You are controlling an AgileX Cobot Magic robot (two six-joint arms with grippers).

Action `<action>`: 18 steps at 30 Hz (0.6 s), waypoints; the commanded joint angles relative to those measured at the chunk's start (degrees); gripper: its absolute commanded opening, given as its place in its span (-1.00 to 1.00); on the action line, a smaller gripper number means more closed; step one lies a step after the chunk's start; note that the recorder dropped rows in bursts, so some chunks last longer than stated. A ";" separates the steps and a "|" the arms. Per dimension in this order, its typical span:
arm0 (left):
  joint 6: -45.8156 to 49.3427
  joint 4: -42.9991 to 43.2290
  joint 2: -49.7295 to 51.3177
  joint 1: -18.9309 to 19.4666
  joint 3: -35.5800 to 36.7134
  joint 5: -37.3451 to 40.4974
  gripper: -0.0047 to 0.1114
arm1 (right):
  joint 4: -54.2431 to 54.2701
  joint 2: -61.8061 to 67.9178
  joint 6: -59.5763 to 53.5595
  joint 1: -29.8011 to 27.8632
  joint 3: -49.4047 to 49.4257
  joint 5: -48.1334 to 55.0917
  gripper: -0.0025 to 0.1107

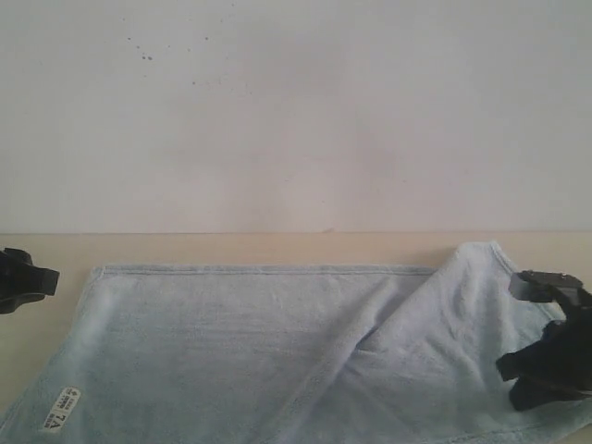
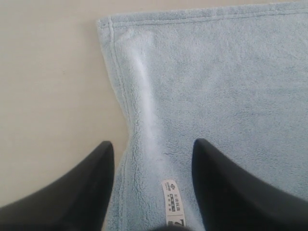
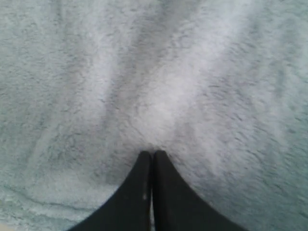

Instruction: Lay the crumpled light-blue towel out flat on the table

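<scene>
A large pale light-blue fluffy terry-cloth towel (image 1: pixel 240 342) lies on a pale beige wood-toned surface (image 1: pixel 277 248) before a white wall (image 1: pixel 296 111). Its left part is flat; its right part is folded over along a diagonal crease, and the frame cuts off its near edge. A small white printed label (image 1: pixel 60 409), its print unreadable, marks the near left corner. The left gripper (image 2: pixel 152 142), mostly cut off in the exterior view, holds its black fingers wide, straddling the hem beside the label. The right gripper (image 3: pixel 153 153) has its fingers pressed together, tips against the folded right side; whether cloth is caught between them is hidden
</scene>
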 commanded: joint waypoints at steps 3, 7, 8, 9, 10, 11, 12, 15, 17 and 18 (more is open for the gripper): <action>0.28 -0.70 -0.29 0.03 0.31 -0.61 -0.10 | 0.61 1.73 -0.86 9.60 0.38 -3.42 -0.95; 0.28 -0.70 -0.29 0.03 0.31 -0.37 -0.10 | 0.61 1.66 -0.86 12.87 0.38 -6.29 -0.95; 0.28 -0.70 -0.29 0.03 0.31 -0.37 -0.10 | 0.82 1.66 -0.86 13.27 0.38 -5.53 -0.95; 0.28 -0.70 -0.29 0.03 0.31 -0.66 -0.10 | 0.82 1.66 -0.99 13.39 0.38 -4.70 -0.95; 0.28 -0.70 -0.29 0.03 0.31 -0.76 -0.10 | 0.82 1.66 -1.60 13.52 0.38 -3.50 -0.95; 0.28 -0.70 -0.29 0.03 0.31 -0.89 -0.10 | 0.82 1.66 -2.17 13.51 0.38 -2.44 -0.95; 0.28 -0.70 -0.29 0.03 0.31 -0.89 -0.10 | 0.82 1.66 -2.24 13.51 0.38 -1.93 -0.95; 0.28 -0.70 -0.29 0.03 0.31 -0.89 -0.10 | 0.82 1.40 -2.30 13.51 0.38 -1.72 -0.95; 0.28 -0.70 -0.29 0.03 0.31 -0.79 -0.10 | 1.32 0.84 -3.49 13.51 0.38 -1.36 -0.95; 0.28 -0.70 -0.29 0.03 0.31 -0.79 -0.10 | 1.47 0.43 -4.11 13.51 0.28 -1.07 -0.95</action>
